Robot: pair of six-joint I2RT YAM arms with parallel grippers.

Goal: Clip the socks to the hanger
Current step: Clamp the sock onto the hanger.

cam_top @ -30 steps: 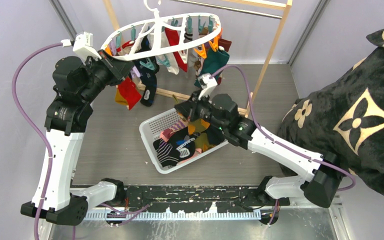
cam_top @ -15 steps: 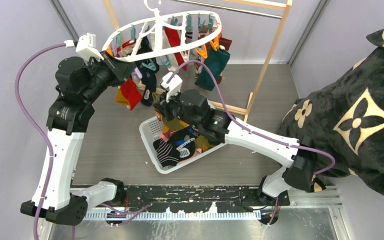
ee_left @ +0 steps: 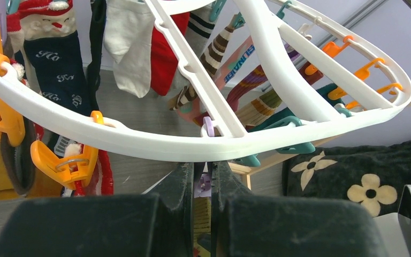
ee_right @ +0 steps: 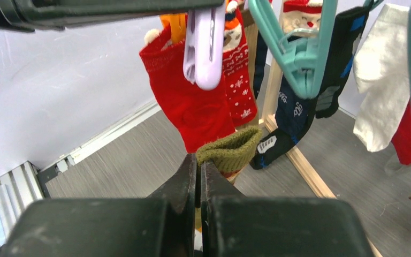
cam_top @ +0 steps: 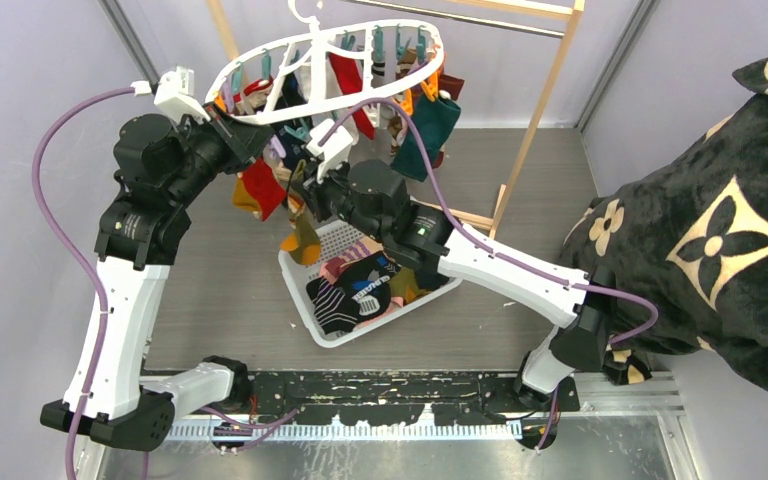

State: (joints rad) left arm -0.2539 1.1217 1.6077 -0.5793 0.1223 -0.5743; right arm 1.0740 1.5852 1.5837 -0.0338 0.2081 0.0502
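an olive sock [ee_right: 231,151] is pinched by the right gripper [ee_right: 198,159] under a purple peg [ee_right: 205,48], and the peg [ee_left: 139,143] is clamped by the left gripper [ee_left: 203,167].

1 hanger [ee_left: 139,140], 1 basket [cam_top: 338,236], 1 wooden rack [cam_top: 547,88], 1 blanket [cam_top: 700,240], 2 grippers [ee_left: 203,174] [ee_right: 198,163], and socks [ee_right: 203,107] too overlapped to count.

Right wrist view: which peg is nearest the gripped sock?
The lilac peg, hanging just above the olive-cuffed sock; the teal peg hangs farther right.
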